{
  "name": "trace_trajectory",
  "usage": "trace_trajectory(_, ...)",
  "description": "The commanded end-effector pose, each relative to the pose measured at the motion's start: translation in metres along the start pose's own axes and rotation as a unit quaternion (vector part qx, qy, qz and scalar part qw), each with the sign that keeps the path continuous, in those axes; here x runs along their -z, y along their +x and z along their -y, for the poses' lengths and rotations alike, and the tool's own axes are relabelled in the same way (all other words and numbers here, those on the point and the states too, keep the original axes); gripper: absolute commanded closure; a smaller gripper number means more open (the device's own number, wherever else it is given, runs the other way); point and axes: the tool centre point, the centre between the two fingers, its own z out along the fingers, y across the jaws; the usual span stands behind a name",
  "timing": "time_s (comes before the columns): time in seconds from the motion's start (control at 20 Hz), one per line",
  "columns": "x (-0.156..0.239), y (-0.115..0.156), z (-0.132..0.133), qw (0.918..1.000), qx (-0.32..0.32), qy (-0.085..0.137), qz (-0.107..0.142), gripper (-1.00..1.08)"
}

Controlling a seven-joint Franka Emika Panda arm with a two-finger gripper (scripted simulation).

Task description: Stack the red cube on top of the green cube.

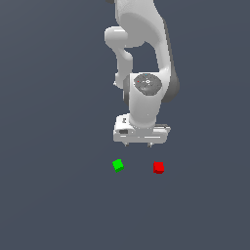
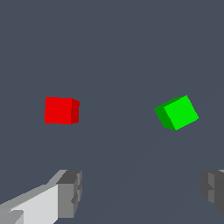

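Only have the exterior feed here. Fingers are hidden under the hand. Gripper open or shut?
Observer: Open. The wrist view shows the gripper with fingers wide apart, nothing between them.
Operator: Are the cubes square to each other?
Observer: No. The green cube sits rotated relative to the red cube.
Operator: Either cube inside the finger gap?
Observer: Neither. Both lie on the floor beyond the fingertips, apart from each other.

All around lies one flat, plain surface (image 1: 53,195) in dark slate blue-grey, filling both views edge to edge. It carries no seams, marks or texture. The light is soft and even, casting barely any shadow on the ground.
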Motion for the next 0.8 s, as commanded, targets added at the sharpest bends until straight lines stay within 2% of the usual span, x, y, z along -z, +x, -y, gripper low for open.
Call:
trace_trajectory(0.0,-0.013,0.007,0.019,1.0000,-0.004,0.000,0.002,-0.92)
trace_trajectory(0.35,-0.048,0.030,0.067,0.9999,-0.014,0.000,0.008,-0.92)
trace_trajectory(0.75,-0.069,0.044,0.095,0.9997,-0.020,0.000,0.011,-0.92)
